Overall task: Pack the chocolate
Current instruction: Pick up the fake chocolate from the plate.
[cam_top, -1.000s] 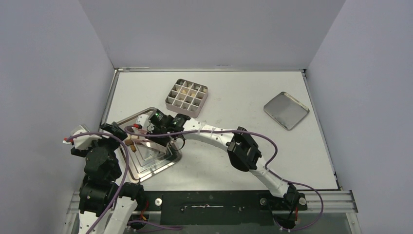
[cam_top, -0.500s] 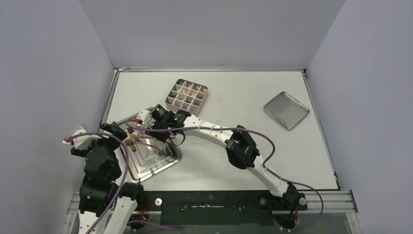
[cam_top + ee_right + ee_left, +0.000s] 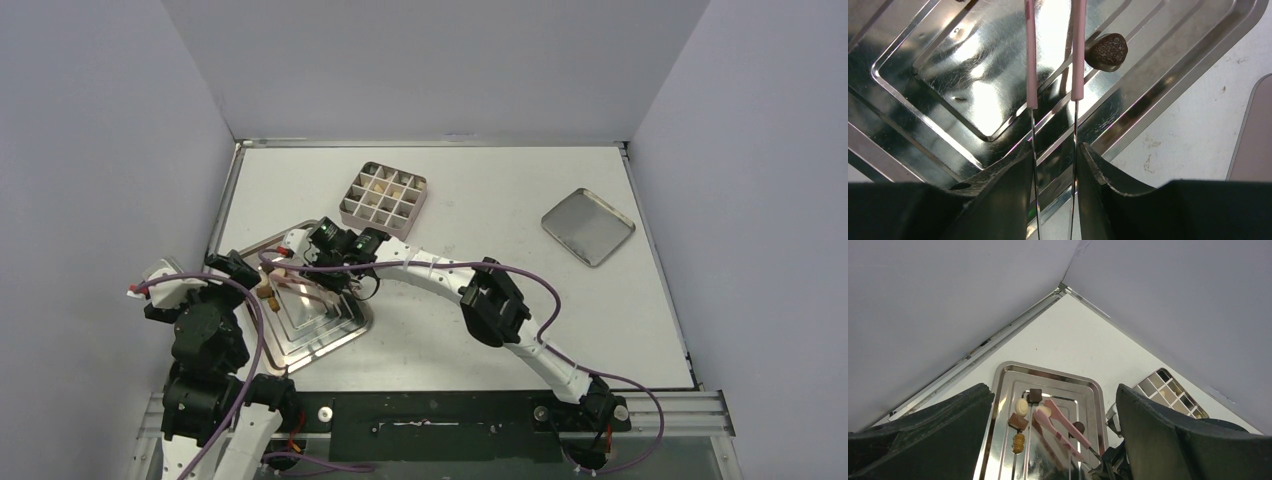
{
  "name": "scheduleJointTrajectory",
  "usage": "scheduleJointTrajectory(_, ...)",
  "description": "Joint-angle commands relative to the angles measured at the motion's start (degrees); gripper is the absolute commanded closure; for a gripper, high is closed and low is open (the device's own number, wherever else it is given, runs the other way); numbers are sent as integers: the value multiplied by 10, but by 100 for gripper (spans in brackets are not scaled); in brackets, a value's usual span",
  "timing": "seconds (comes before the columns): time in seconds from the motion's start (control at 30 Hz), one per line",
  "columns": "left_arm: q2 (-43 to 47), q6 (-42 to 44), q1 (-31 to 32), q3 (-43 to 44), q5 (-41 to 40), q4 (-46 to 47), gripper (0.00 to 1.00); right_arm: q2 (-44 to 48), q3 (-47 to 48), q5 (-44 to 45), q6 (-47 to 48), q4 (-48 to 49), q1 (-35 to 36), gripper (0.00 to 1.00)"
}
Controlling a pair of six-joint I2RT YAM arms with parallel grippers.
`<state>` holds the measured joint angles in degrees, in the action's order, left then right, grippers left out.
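Now your right gripper (image 3: 1054,165), clamped on tweezers (image 3: 1031,60), has shifted toward tray's (image 3: 1048,375) far-left corner; tips narrowing beside cream chocolate (image 3: 1047,411), other pieces loose on tray. Your left gripper (image 3: 1052,396) hangs wide, released. Pickup looks imminent; tin (image 3: 372,222) waits.

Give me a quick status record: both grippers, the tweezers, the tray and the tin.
right gripper: shut on tweezers, above tray
tweezers: pink tips apart, dark chocolate beside one tip, not pinched
left gripper: open, empty, at tray's left edge
tin: some cells hold pieces, beyond tray
lid: off, far right
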<state>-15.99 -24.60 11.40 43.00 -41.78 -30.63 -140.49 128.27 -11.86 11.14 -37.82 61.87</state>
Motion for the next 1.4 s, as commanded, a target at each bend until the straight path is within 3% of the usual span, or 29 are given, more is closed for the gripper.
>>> scheduleJointTrajectory(0.0, 9, 7, -4, 5, -5, 16, 8, 4, 24, -7, -9, 20, 1, 73)
scheduleJointTrajectory(0.23, 16, 7, -4, 1, 4, 27, 8, 44, -24, 6, -27, 32, 2, 78)
scheduleJointTrajectory(0.83, 30, 10, -1, -10, 27, 44, 8, 280, -265, 73, -97, 96, 8, 84)
scheduleJointTrajectory(1.37, 41, 14, 8, -16, 40, 43, 8, 349, -337, 134, -111, 48, -136, 84)
